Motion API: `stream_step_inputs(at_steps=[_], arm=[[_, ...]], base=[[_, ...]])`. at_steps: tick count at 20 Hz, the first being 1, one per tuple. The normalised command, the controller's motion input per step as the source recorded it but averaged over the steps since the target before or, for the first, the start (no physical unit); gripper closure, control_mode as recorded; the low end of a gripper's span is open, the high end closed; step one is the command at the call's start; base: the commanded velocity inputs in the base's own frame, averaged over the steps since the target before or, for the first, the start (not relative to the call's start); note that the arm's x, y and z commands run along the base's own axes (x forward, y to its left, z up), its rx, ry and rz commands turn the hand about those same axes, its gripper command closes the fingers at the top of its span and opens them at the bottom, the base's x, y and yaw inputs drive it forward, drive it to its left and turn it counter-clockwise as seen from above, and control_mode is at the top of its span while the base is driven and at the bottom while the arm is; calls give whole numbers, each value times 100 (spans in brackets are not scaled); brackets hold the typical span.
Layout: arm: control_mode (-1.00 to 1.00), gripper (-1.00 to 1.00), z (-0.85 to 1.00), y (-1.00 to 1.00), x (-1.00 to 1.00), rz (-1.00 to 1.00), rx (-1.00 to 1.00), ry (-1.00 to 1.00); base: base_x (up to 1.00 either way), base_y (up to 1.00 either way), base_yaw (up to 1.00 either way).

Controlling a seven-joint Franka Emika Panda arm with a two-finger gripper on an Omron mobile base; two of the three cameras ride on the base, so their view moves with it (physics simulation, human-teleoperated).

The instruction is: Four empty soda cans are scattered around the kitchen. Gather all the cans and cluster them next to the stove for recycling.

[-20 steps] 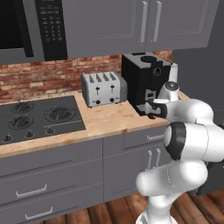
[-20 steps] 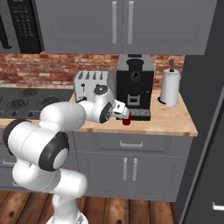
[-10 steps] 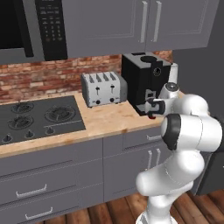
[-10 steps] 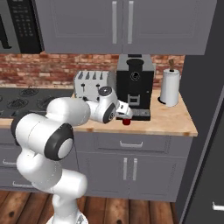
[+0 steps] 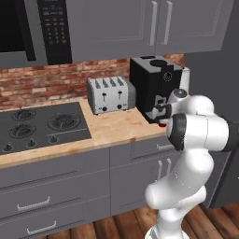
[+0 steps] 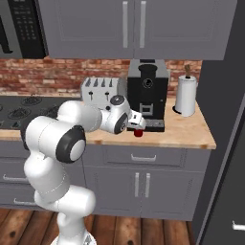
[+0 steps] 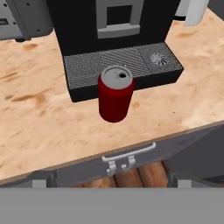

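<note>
Red and upright, one soda can (image 7: 115,93) stands on the wooden counter (image 7: 39,118) just in front of the coffee machine's (image 7: 113,39) drip tray, near the counter's front edge. It has a silver-grey top with a small dark opening, and its sides look smooth and undented. The gripper (image 6: 137,122) hangs just above it with its jaws spread wide — nothing is held between them, and no contact with the can shows. In the right base view the can (image 6: 138,133) peeks out below the hand as a small red patch in front of the machine (image 6: 147,93). Behind and to the left sits a silver four-slot toaster (image 5: 110,94); a paper towel roll (image 6: 185,95) stands right of the machine. Farther left along the counter lies the black stove (image 5: 35,126) — well apart from the can.
</note>
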Motion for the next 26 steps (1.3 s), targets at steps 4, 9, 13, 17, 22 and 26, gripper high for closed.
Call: stream_step_inputs(at_steps=[4,9,13,17,22,26], arm=[[-100,-100,-22,0,26,0,0,0],[-100,-100,-17,-2,15,0,0,-1],[-100,-100,-13,-3,14,0,0,-2],[-100,-100,-6,-9,14,0,0,-4],[-100,-100,-3,-10,15,0,0,-5],[-100,-100,-1,-11,16,0,0,-3]], base=[[0,0,0],[0,0,0],[0,0,0],[0,0,0],[0,0,0],[0,0,0]])
